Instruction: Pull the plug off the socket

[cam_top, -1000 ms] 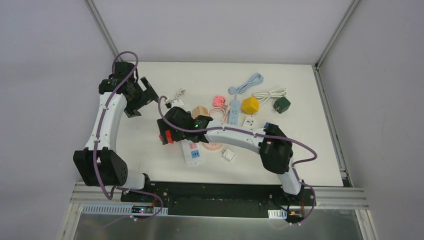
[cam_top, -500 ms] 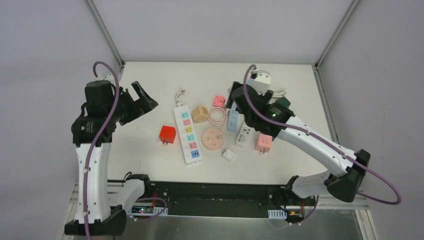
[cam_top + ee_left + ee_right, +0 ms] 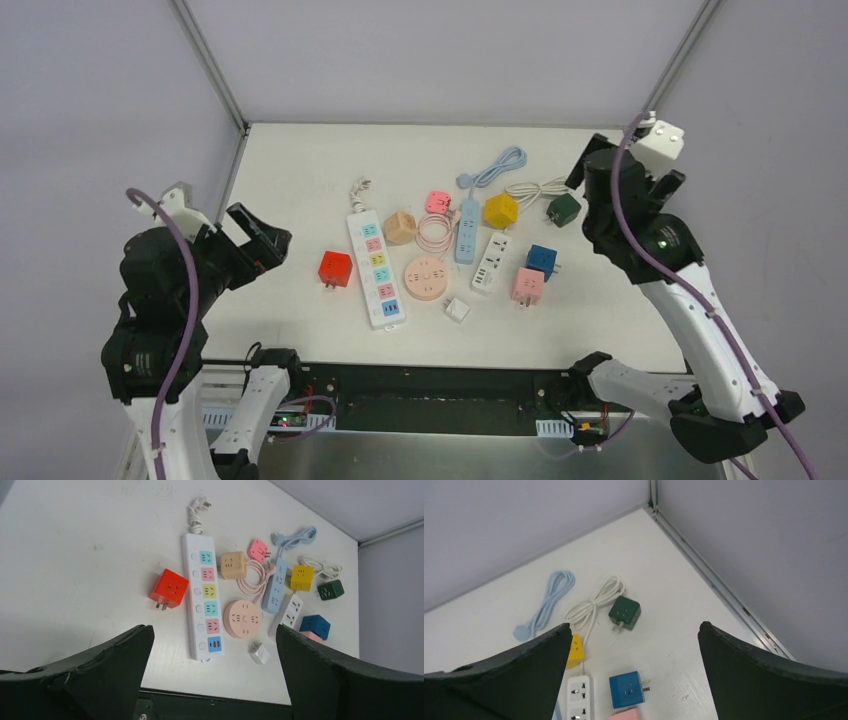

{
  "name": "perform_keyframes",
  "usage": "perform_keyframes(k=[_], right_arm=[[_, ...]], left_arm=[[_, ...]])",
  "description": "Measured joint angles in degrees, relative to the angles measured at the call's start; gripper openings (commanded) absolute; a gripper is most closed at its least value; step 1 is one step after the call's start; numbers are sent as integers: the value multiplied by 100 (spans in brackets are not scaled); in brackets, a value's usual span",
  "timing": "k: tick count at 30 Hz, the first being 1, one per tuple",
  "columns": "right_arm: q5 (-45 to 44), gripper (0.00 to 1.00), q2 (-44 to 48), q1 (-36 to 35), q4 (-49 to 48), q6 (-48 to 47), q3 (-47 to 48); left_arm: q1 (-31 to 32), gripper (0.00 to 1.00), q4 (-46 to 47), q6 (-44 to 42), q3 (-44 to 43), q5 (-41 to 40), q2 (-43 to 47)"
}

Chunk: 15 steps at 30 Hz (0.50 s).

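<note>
Top external view shows both arms standing high over the left and right sides of the worktop (image 3: pixel 300 160). The left pincer (image 3: pixel 268 248) gapes wide and holds nothing; the right pincer (image 3: pixel 634 626) is just as open and just as empty. The red cube plug (image 3: pixel 335 268) lies on the worktop ahead of the left pincer, its bare prongs pointing back toward that pincer. It sits just beside the long white power strip (image 3: pixel 375 268) without touching it. The strip's long axis runs straight away from the left pincer. No plug appears seated in its sockets, so the pull looks done. If another move is needed, the left arm is nearer; the right pincer is well apart, beyond the strip.
</note>
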<state>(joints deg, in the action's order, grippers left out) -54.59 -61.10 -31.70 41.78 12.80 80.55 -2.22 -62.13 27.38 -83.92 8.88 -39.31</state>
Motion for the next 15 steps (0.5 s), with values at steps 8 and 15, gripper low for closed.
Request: perform_keyframes(k=[8, 15], right_arm=[[-525, 100, 1565, 13, -433, -391, 505], [-688, 100, 2291, 22, -461, -382, 634]], left_arm=[[0, 99, -643, 55, -765, -750, 479], [0, 99, -984, 81, -785, -785, 546]])
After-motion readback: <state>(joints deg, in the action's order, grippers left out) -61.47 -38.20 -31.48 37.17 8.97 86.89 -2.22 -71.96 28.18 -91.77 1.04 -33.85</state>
